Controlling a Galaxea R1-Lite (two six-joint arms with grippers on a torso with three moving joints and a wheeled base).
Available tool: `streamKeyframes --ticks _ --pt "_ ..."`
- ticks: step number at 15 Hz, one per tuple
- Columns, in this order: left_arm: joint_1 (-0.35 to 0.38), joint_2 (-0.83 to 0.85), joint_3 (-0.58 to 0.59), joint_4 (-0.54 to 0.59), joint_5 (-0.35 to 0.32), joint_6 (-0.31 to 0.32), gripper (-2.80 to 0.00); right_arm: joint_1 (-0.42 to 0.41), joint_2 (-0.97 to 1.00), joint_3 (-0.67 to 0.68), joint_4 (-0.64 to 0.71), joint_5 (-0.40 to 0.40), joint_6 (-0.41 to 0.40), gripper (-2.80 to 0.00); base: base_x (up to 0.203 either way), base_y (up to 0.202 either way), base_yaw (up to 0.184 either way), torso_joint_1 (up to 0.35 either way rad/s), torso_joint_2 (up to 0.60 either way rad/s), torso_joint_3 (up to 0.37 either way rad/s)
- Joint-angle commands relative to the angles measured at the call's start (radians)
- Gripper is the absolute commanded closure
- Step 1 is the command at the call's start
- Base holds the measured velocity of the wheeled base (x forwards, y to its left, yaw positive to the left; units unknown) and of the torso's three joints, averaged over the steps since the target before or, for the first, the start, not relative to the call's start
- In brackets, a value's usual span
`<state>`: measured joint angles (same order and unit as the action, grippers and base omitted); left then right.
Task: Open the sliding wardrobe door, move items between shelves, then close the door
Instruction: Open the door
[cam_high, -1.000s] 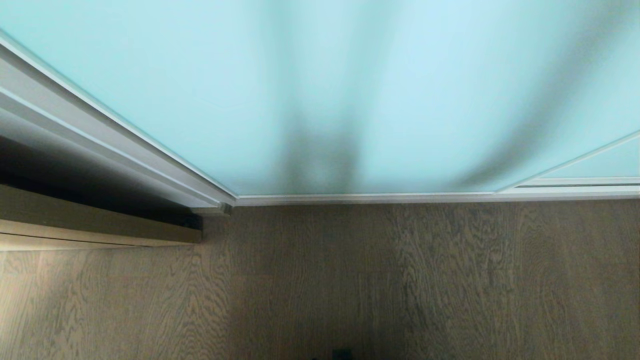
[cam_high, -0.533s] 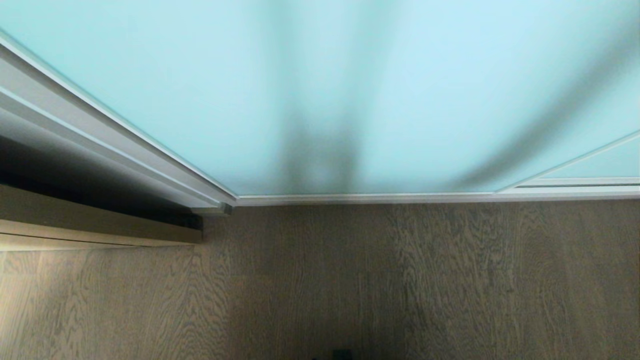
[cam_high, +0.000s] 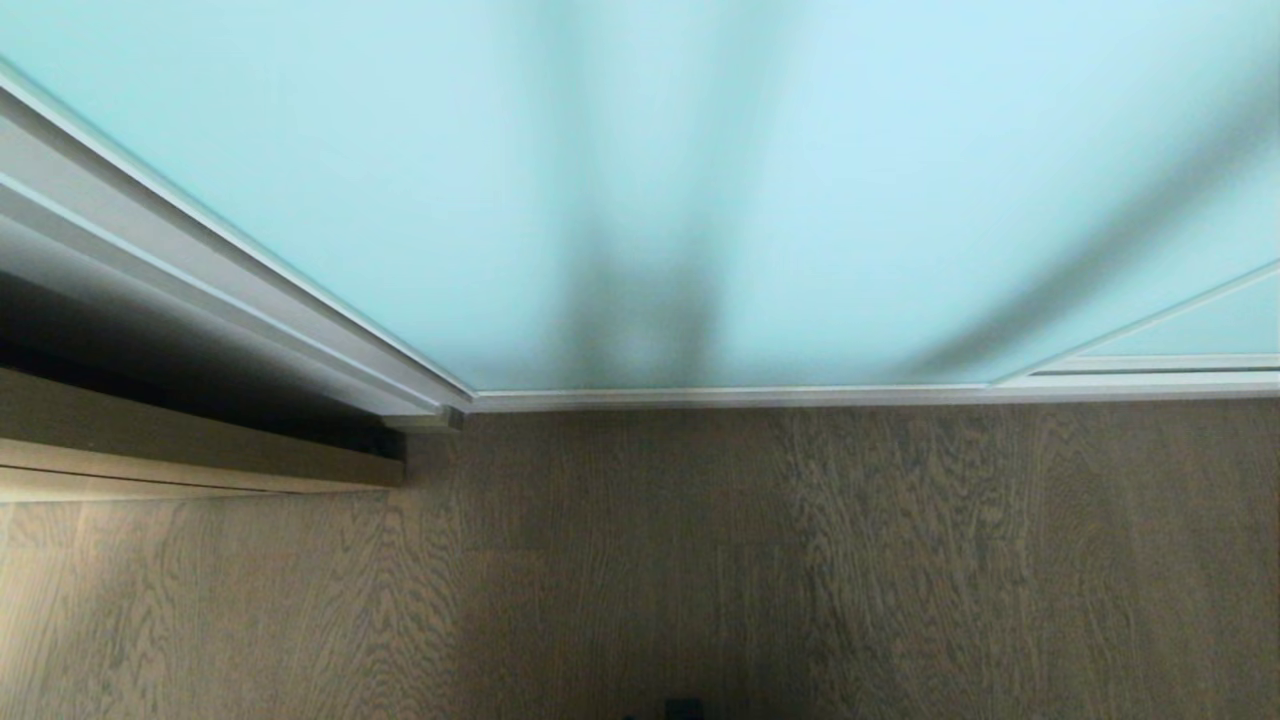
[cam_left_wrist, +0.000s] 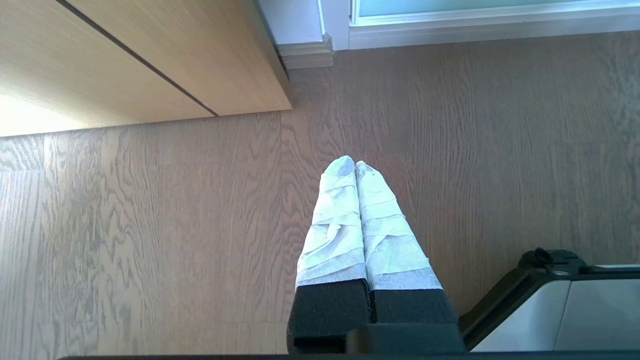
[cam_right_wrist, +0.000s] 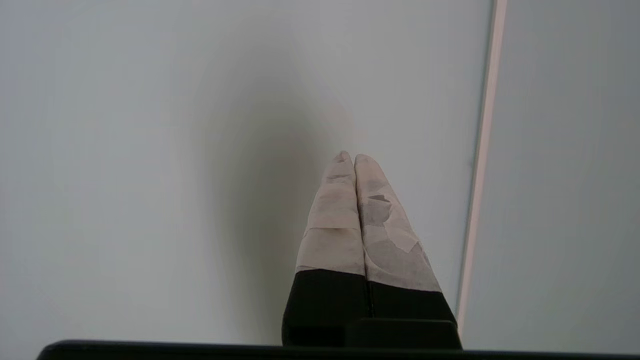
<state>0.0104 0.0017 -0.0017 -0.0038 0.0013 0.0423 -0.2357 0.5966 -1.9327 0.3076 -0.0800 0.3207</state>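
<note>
I am standing close in front of the tall sliding wardrobe door of frosted pale blue-green glass in its thin white-silver frame (cam_high: 700, 180), and as far as I can judge the task has barely begun: the door covers the opening ahead of me, its bottom rail meeting the brown wood-grain floor (cam_high: 800, 560) along a straight line. At my left the panel ends against a grey-white frame post, with a dark gap and a light wood cabinet front (cam_high: 180, 450) beyond it. I see no shelves, no basket and no gift bag anywhere, so I take it they are behind the glass, and the moving of items and the closing are all left to do. My right fingers (cam_right_wrist: 354, 157) are pressed together with nothing between them, their taped tips pointing at the frosted glass, near a thin pale vertical frame strip (cam_right_wrist: 480, 165); whether they touch the panel I cannot tell. My left fingers (cam_left_wrist: 354, 162) are clenched shut and empty too, hanging parked above the floor near the corner of the cabinet front. Opening the door is, in my judgement, the step in hand.
</note>
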Motion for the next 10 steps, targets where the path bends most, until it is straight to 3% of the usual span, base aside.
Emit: streamKeyframes --ticks 1,3,5,10 --pt "0.000 0.001 0.000 -0.001 0.000 0.001 0.00 0.012 -0.069 -0.002 0.082 0.003 -0.007 0.00 0.000 0.000 0.000 0.000 0.00 0.000" --pt "0.000 0.001 0.000 -0.001 0.000 -0.001 0.00 0.034 -0.133 0.005 0.285 0.009 -0.089 0.00 0.000 0.000 0.000 0.000 0.00 0.000" --pt "0.000 0.001 0.000 -0.001 0.000 0.001 0.00 0.050 -0.185 0.069 0.465 0.006 -0.119 0.00 0.000 0.000 0.000 0.000 0.00 0.000" --pt "0.000 0.001 0.000 -0.001 0.000 0.001 0.00 0.089 -0.296 0.541 0.572 -0.002 -0.128 0.00 0.000 0.000 0.000 0.000 0.00 0.000"
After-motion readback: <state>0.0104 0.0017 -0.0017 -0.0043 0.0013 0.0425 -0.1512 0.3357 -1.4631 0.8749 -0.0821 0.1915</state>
